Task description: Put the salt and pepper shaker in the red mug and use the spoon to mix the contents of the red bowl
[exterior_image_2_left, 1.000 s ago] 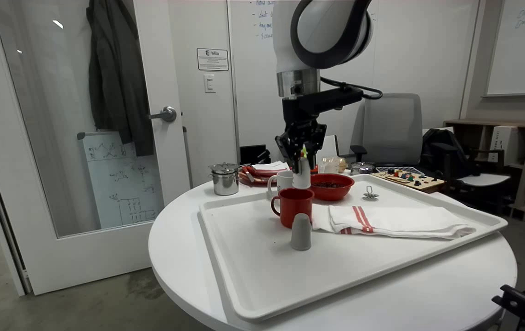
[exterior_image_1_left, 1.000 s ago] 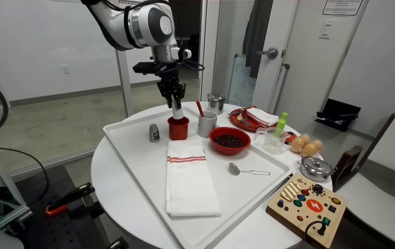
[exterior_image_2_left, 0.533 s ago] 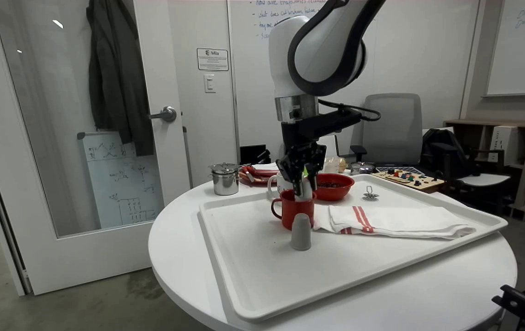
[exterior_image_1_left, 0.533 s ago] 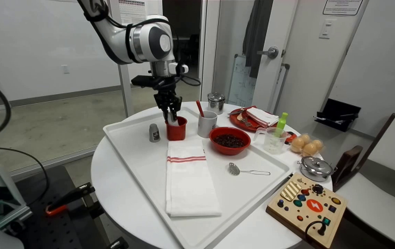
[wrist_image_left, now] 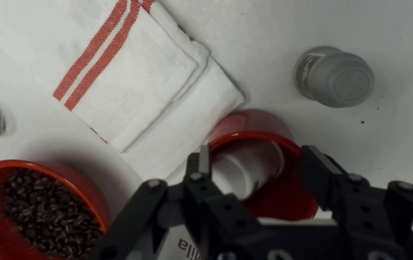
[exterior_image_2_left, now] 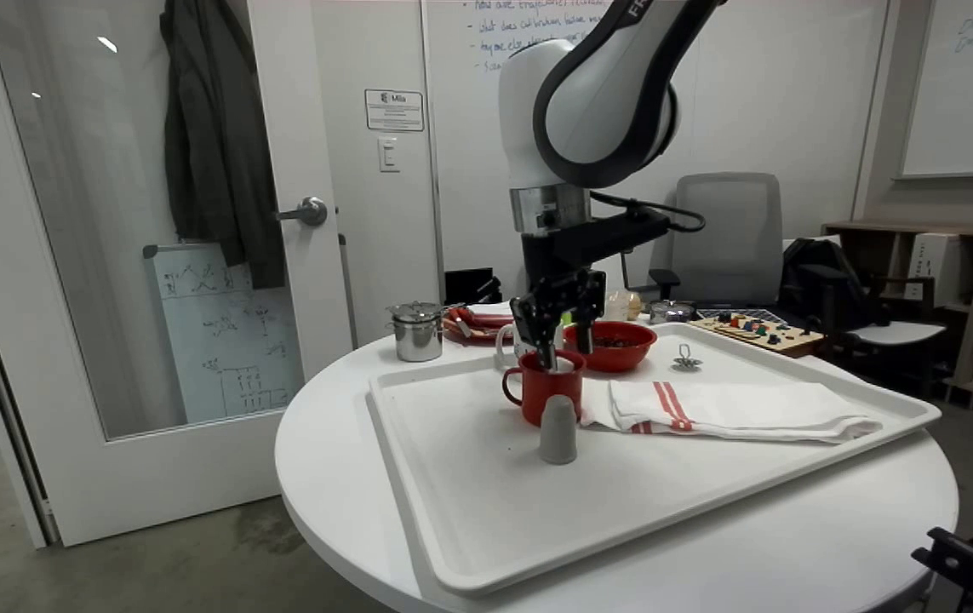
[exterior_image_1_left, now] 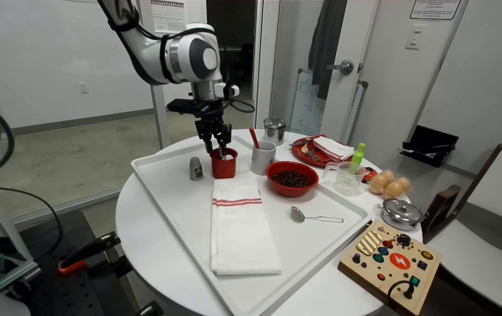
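Observation:
My gripper (wrist_image_left: 258, 162) is open over the mouth of the red mug (exterior_image_1_left: 223, 170), its fingers spread apart around the rim. Inside that mug the pale shaker (wrist_image_left: 253, 164) leans at a slant, free of the fingers. The grey shaker (wrist_image_left: 340, 77) stands upright on the tray beside the mug, and it shows in both exterior views too. Dark beans fill the red bowl (exterior_image_1_left: 292, 190), which sits on the far side of the mug from the grey shaker. A silvery spoon (exterior_image_1_left: 297, 215) with a perforated head and wire handle lies flat on the tray.
The white tray (exterior_image_1_left: 176, 219) carries a folded towel (exterior_image_1_left: 242, 232) close to the red mug. A white mug (exterior_image_1_left: 263, 159) with a red handle sticking out stands between mug and bowl. Behind are a steel pot (exterior_image_1_left: 275, 131), a red plate (exterior_image_1_left: 299, 156) and a measuring cup (exterior_image_1_left: 347, 180).
From above the red mug, my gripper has come down with the pale shaker and then spread its fingers. The shaker now sits lower, leaning inside the mug.

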